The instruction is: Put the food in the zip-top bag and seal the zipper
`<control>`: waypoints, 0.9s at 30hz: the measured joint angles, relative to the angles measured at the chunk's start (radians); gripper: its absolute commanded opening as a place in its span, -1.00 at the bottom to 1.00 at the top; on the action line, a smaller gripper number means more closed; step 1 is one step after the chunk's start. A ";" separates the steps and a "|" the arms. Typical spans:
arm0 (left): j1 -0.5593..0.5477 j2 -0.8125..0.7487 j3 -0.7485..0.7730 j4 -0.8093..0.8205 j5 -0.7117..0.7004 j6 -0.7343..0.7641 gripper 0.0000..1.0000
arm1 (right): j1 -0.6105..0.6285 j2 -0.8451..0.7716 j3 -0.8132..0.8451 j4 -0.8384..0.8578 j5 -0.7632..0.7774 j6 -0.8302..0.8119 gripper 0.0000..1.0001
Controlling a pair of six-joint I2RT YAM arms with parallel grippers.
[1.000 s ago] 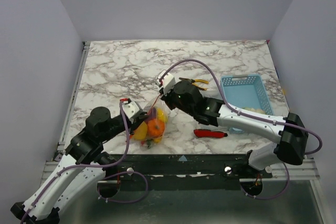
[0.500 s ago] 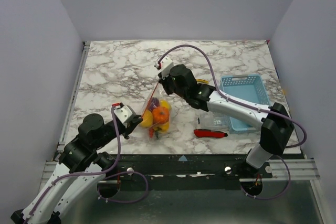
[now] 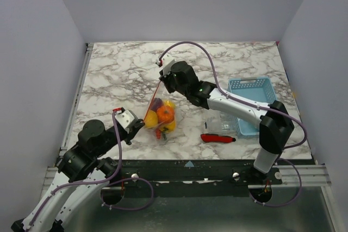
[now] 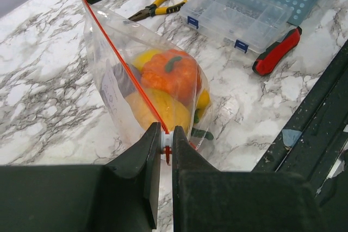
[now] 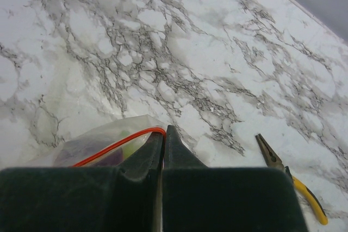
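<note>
- Step in hand: sealing; the food (image 4: 171,74) sits inside the bag (image 4: 109,42), with none seen loose on the table (image 3: 119,69)
- The bag hangs just above the table, between the two arms; its zipper (image 4: 120,58) is pulled taut as one thin line from end to end
- Left gripper (image 4: 166,137): narrow, pinched on the near end of the zipper
- Right gripper (image 5: 163,137): narrow, pinched on the far end of the zipper
- Whether the strip is locked along its full length, I cannot tell
- Next move, as I judge it: keep one end held; slide a firm pinch along the strip without tearing the thin plastic or tipping the load
- Count: one bag; one zipper; two grippers
- Food in the bag: one orange pumpkin, three yellow pieces, one purple bulb, one green piece (image 4: 201,133); more may be hidden
- Elsewhere: one knife (image 3: 217,138), one pair of pliers (image 4: 157,6), one clear box (image 4: 239,17), one blue basket (image 3: 250,99)
</note>
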 measured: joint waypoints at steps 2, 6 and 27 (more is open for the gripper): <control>0.000 -0.005 0.002 -0.003 -0.008 0.000 -1.00 | 0.000 0.011 0.009 0.001 -0.007 0.000 -0.99; 0.000 -0.010 0.005 -0.014 -0.024 0.001 -0.21 | 0.000 0.022 0.019 0.001 -0.016 0.000 -0.99; 0.000 -0.029 0.513 -0.236 -0.454 -0.327 0.91 | -0.048 0.277 0.315 -0.166 0.007 0.063 -0.67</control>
